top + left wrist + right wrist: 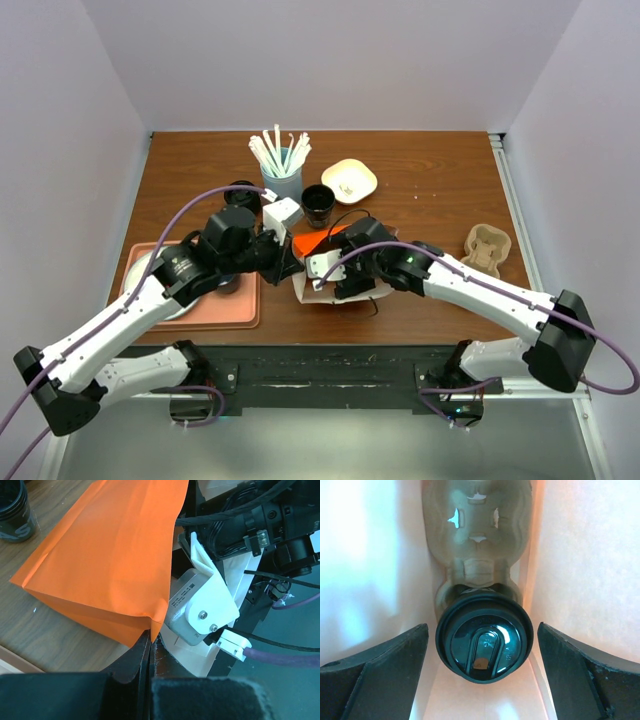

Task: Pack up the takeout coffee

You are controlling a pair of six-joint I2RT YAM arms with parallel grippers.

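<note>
Inside the one orange paper bag (105, 555), standing upright mid-table, the single takeout coffee (484, 642) sits in a pulp cup carrier (477, 540). The right gripper (482, 630) has its two fingers spread wide, one on each side of the lid and clear of it. The left gripper (150, 645) is clenched on the bag's edge. A second carrier (487, 248) lies on the table (420, 160), well to the right.
</note>
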